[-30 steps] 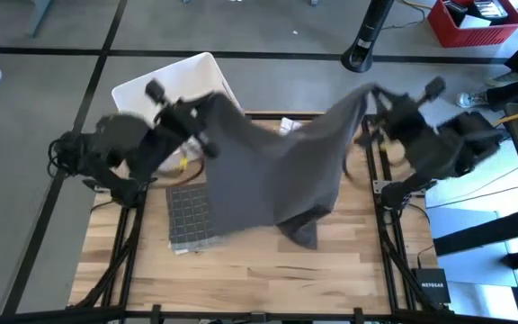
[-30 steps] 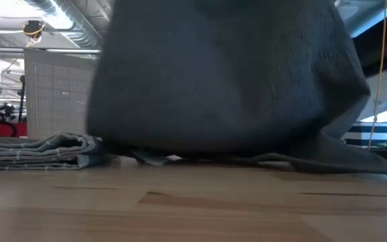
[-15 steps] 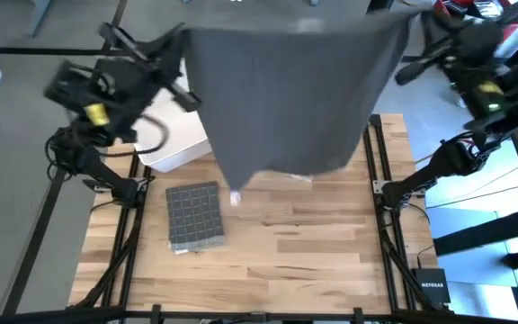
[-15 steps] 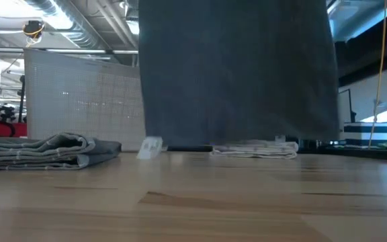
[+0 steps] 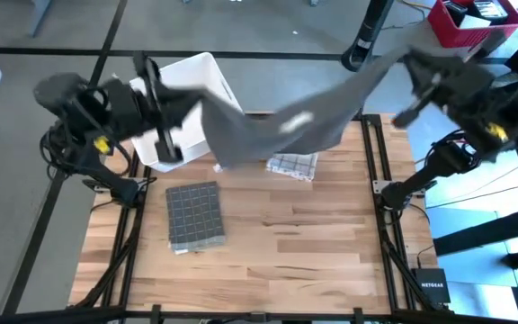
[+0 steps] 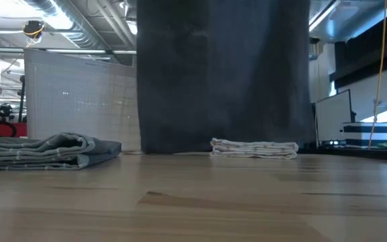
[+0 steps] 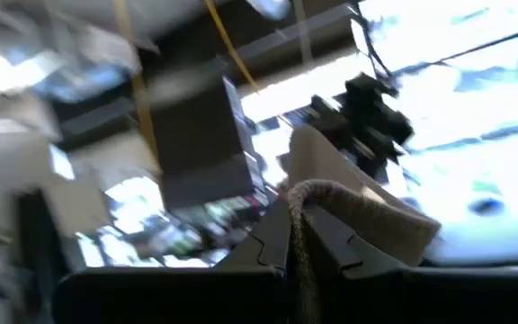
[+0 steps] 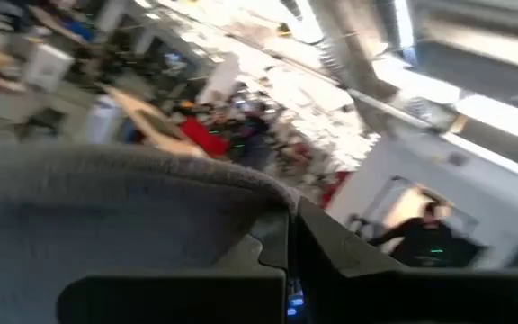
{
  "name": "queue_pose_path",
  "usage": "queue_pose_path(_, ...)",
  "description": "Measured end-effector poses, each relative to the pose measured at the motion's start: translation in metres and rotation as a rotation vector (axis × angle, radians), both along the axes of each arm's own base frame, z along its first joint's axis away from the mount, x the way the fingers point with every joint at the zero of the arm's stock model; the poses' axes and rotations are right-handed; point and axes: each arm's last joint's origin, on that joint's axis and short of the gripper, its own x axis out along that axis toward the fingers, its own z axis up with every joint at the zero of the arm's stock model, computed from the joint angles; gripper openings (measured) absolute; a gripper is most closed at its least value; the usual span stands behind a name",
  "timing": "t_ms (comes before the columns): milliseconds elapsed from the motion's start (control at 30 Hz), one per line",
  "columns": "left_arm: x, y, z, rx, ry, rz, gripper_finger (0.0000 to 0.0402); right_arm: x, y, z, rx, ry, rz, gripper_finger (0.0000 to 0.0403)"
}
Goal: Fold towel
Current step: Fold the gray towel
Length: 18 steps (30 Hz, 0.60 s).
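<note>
A dark grey towel (image 5: 277, 130) is held between my two grippers above the table's far edge. In the low view the towel (image 6: 224, 74) hangs as a flat sheet. Its lower edge (image 6: 220, 150) is down near the tabletop; whether it touches I cannot tell. My left gripper (image 5: 187, 106) is shut on the towel's left upper corner. My right gripper (image 5: 409, 65) is shut on its right upper corner. My left gripper pinches the towel's upper left corner (image 7: 349, 211) between its two fingers, with a bunched edge curling over the fingertips (image 7: 277, 238). The towel runs from there toward the other arm and hangs below. My right gripper pinches the towel's upper right corner (image 8: 196, 175) between its two fingers (image 8: 272, 238). The top edge runs in a slack curve from the hold toward the left arm, and the towel hangs below.
A folded grey checked towel (image 5: 196, 216) (image 6: 46, 151) lies on the table's left part. A small folded white towel (image 5: 292, 165) (image 6: 254, 148) lies near the far edge, just below the hanging sheet. A white basket (image 5: 174, 81) (image 6: 79, 101) stands beyond the far left corner.
Both grippers rose high, lifting the towel off the table, where its lower part had lain crumpled, and spreading it out between them. They then came down somewhat, toward the far edge. The towel now hangs flat, uncovering the white folded towel. Both grippers stayed shut.
</note>
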Motion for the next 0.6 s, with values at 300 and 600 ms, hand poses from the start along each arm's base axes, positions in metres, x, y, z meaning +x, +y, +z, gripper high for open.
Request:
queue_pose_path(300,-0.003,-0.036,-0.039,-0.196,0.313,-0.202,0.0005,0.014,0.045,-0.037,0.173,0.107,-0.027,0.0012)
queue_pose_path(600,0.005,-0.078,-0.094,-0.278,0.594,-0.269,0.0005,0.011,0.081,-0.099,0.388,0.120,0.312,0.0012)
